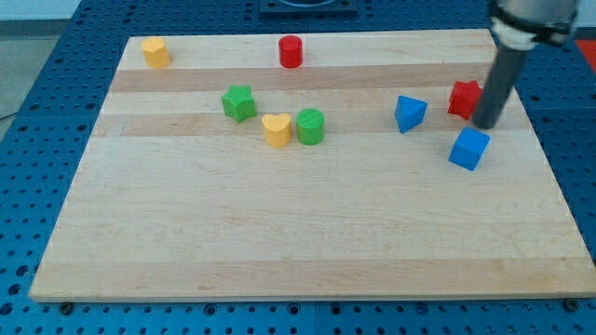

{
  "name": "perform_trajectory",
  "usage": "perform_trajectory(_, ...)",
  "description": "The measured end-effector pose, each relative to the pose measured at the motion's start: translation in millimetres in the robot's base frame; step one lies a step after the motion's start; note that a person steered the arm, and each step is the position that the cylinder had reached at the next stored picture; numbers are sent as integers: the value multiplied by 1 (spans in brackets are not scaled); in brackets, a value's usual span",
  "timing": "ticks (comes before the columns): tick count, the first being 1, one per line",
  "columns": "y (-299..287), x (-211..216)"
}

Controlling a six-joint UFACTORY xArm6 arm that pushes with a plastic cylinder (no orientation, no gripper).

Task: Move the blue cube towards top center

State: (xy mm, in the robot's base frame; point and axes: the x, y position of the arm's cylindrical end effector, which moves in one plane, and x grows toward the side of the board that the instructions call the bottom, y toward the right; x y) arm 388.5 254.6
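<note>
Eight small blocks lie scattered over a pale wooden board [307,233] with long grain bands, which rests on a blue perforated table [37,186]. Nearest the view's bottom is the blue cube [468,149], a matte, sharp-edged block turned so that one corner faces forward; it sits just below my tip [485,125] and slightly to its left in the view, close but with a thin gap.

My rod comes down from the view's top right, dark and smooth, leaning a little, under a grey collar. It ends in a plain tip with no pincer, so nothing is held. The tip stands just beside the red block [464,99], which is partly hidden by the rod; its shape is unclear.

Left of the tip sits a blue angular block [410,113]. Well to the left lie a green cylinder [310,127], touching a yellow heart [276,130], and a green star [238,102]. Farthest up are a red cylinder [291,51] and a yellow block [155,52].
</note>
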Motion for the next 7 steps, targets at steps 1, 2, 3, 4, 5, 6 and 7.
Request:
perform_trajectory(1,34,21)
perform_trajectory(2,24,60)
perform_trajectory(3,-48,67)
perform_trajectory(4,-124,52)
perform_trajectory(5,-180,38)
perform_trajectory(6,-187,39)
perform_trajectory(7,-186,33)
